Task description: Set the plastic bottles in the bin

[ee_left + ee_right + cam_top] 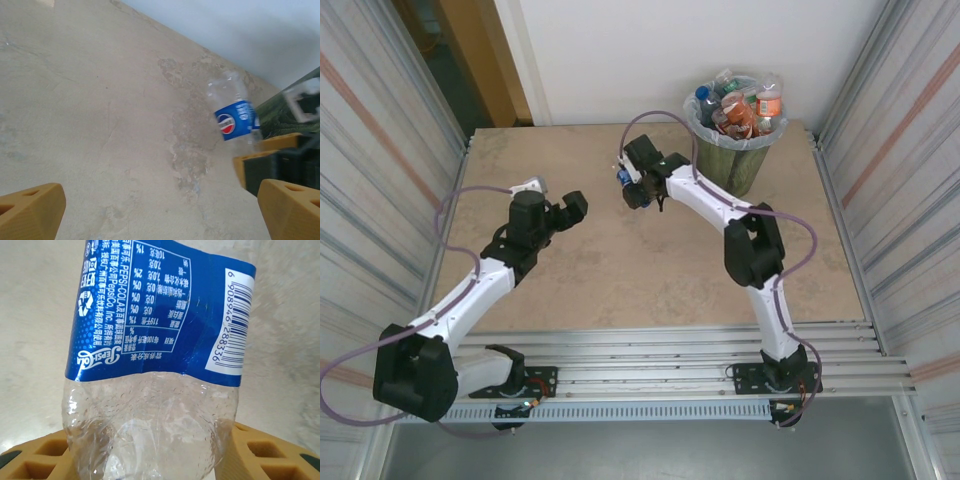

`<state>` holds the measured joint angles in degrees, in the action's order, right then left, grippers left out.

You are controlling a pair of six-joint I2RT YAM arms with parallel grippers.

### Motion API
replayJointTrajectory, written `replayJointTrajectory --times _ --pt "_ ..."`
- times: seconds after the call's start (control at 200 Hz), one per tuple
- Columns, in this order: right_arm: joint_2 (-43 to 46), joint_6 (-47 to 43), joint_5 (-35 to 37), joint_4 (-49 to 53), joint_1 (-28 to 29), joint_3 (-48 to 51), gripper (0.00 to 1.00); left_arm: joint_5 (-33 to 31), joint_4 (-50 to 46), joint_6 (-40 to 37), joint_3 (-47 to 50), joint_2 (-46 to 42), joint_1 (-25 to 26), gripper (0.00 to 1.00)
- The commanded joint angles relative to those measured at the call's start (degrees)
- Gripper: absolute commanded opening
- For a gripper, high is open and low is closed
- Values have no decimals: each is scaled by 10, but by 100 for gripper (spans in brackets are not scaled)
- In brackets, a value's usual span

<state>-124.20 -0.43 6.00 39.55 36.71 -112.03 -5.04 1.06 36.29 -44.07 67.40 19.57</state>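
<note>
My right gripper is shut on a clear crushed plastic bottle with a blue Pepsi label. Its yellow fingers press the bottle's clear lower part from both sides. This bottle is at the back middle of the table, left of the bin; whether it rests on the surface I cannot tell. The dark green bin with a clear liner stands at the back right, heaped with several bottles. My left gripper hangs open over bare tabletop, with nothing between its fingers.
The beige table is walled by corrugated metal panels on both sides and a white wall at the back. The bin's green side shows past the bottle in the left wrist view.
</note>
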Motion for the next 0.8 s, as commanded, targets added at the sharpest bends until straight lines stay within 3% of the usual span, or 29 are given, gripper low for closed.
replayJointTrajectory --times 0.0,0.311,0.791 --pt "86 13 13 -51 10 62 22 25 -4 3 -23 -13 -5 99" --pt "283 10 17 -160 8 246 22 168 -14 -20 -169 56 -5 99" --pt "392 -10 6 -179 -38 271 24 335 58 17 -384 209 49 97"
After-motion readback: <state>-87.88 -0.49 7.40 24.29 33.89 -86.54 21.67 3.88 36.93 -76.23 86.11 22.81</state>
